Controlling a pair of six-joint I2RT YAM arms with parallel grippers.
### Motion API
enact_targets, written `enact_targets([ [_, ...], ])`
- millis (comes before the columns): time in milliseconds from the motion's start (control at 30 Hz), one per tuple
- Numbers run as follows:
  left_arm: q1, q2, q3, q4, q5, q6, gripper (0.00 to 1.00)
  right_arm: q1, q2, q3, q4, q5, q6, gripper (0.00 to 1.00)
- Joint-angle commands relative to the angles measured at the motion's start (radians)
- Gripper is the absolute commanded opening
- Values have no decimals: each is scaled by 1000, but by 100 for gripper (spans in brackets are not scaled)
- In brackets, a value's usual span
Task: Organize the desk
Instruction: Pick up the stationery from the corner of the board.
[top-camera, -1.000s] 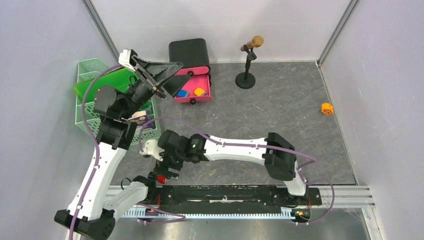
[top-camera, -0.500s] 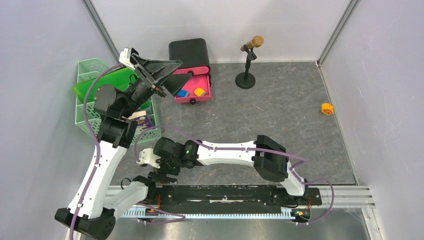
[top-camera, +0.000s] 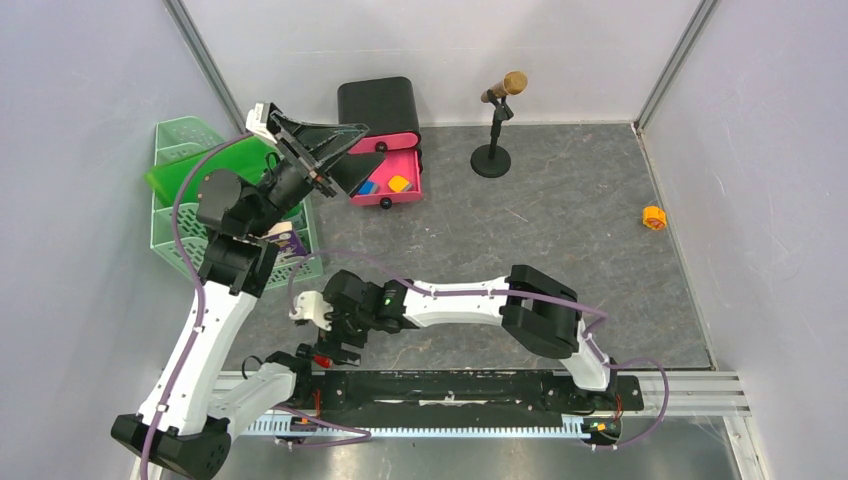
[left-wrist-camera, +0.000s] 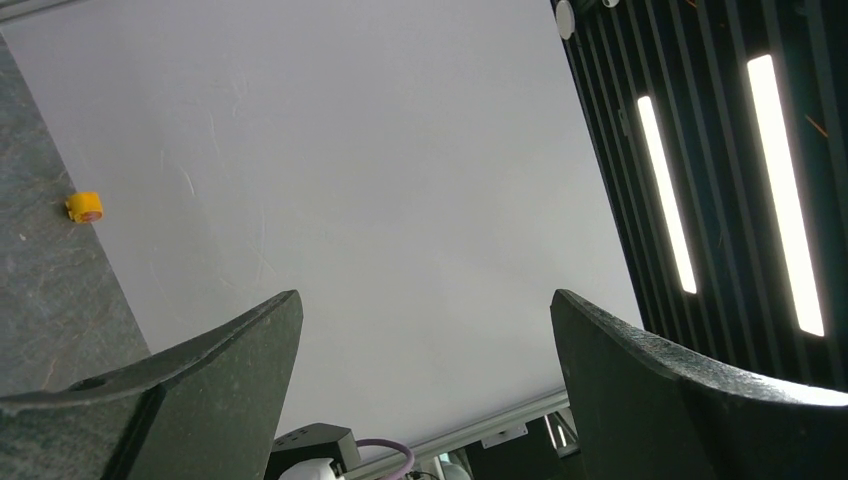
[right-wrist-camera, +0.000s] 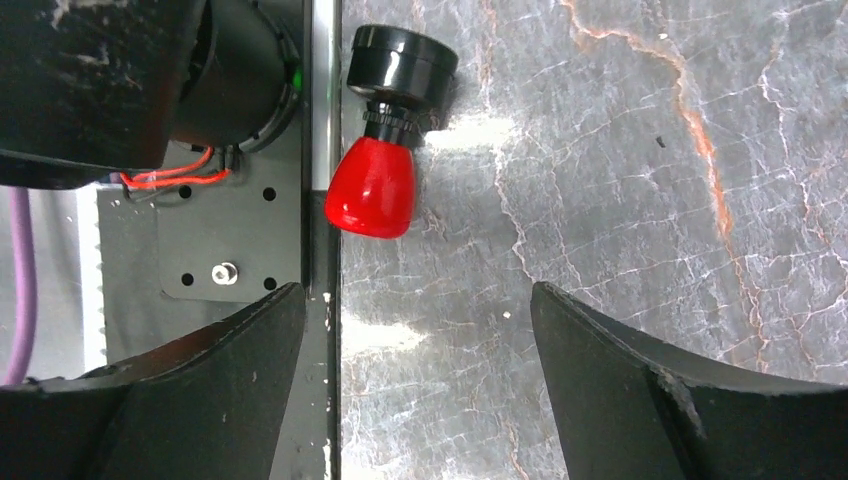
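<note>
The desk (top-camera: 560, 230) is a dark grey marbled surface. A small object with a red bulb and a black cap (right-wrist-camera: 385, 150) lies at its near edge, partly over the black base rail. In the top view that red-and-black object (top-camera: 321, 358) sits between the two arm bases. My right gripper (right-wrist-camera: 418, 300) hovers open just beside it, over bare desk, with nothing between its fingers. The right gripper (top-camera: 338, 343) reaches left across the near edge. My left gripper (top-camera: 358, 158) is raised, open and empty, in front of the drawer box.
A black drawer box (top-camera: 378, 105) stands at the back with a pink drawer (top-camera: 388, 200) pulled out, holding a blue and an orange block. A mint-green tray (top-camera: 178, 240) stands at the left. A microphone on a stand (top-camera: 493, 130) and a small orange item (top-camera: 654, 217) are further right.
The right gripper has come down toward the near edge and then shifted a little to the right, next to the red-and-black object. The left arm has edged slightly right.
</note>
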Motion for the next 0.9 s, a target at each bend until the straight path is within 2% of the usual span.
enact_targets([
  [0, 4, -23, -16, -19, -1, 15, 100, -18, -98, -88, 245, -58, 155, 89],
  [133, 4, -45, -58, -28, -6, 19, 100, -24, -129, -290, 504, -31, 211, 89],
  [200, 4, -54, -75, -30, -13, 19, 100, -25, -136, -345, 573, -31, 215, 88],
  [367, 4, -58, -94, -34, -15, 29, 100, -26, -125, -329, 603, -71, 201, 87],
  [500, 4, -54, -96, -34, -3, 33, 100, -23, -109, -356, 697, -123, 260, 81],
  [700, 4, -67, -118, -37, -11, 36, 100, -9, -68, -358, 768, -100, 305, 80],
  [867, 4, -67, -123, -51, -9, 47, 100, 25, -15, -286, 724, -53, 284, 80],
])
